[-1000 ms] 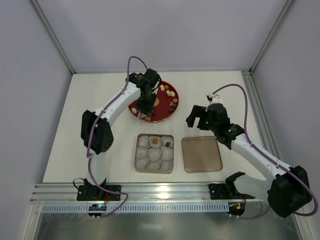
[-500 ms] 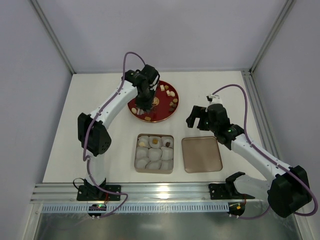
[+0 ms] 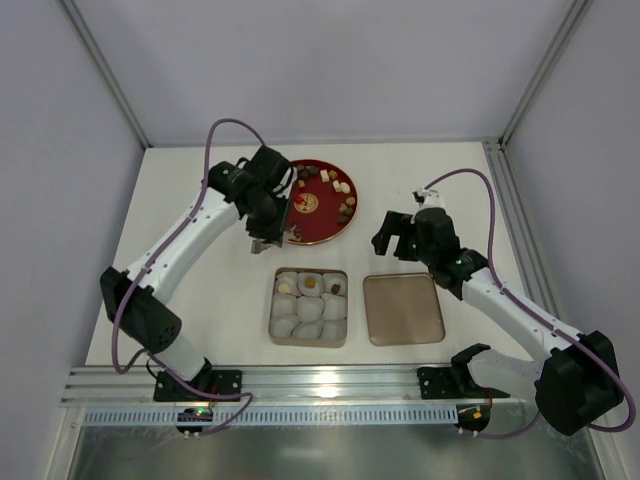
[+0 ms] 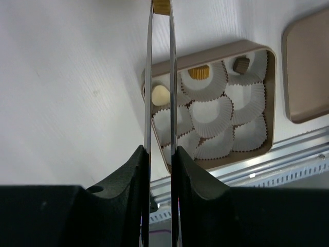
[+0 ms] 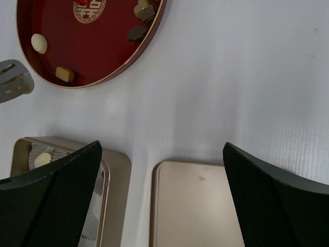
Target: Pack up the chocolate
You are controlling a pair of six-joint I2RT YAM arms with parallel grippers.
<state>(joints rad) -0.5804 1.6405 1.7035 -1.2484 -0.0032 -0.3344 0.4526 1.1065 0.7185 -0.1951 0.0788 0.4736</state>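
The left gripper (image 4: 160,170) is pressed together on a pair of metal tongs (image 4: 149,77). Their tips pinch a tan chocolate (image 4: 161,6) over the table, between the plate (image 3: 325,228) and the box (image 4: 271,98). This looks like the carrying step. Next, the piece needs lowering into a free paper cup (image 4: 211,110). The right gripper (image 5: 162,146) hangs spread and empty near the lid (image 5: 195,206). More chocolates (image 3: 343,187) lie on the plate. The only marking is its gold emblem (image 5: 88,6), seemingly a double-happiness sign.

Bright, even light, faint shadows — only the right end effector (image 5: 162,146) looms dark and soft
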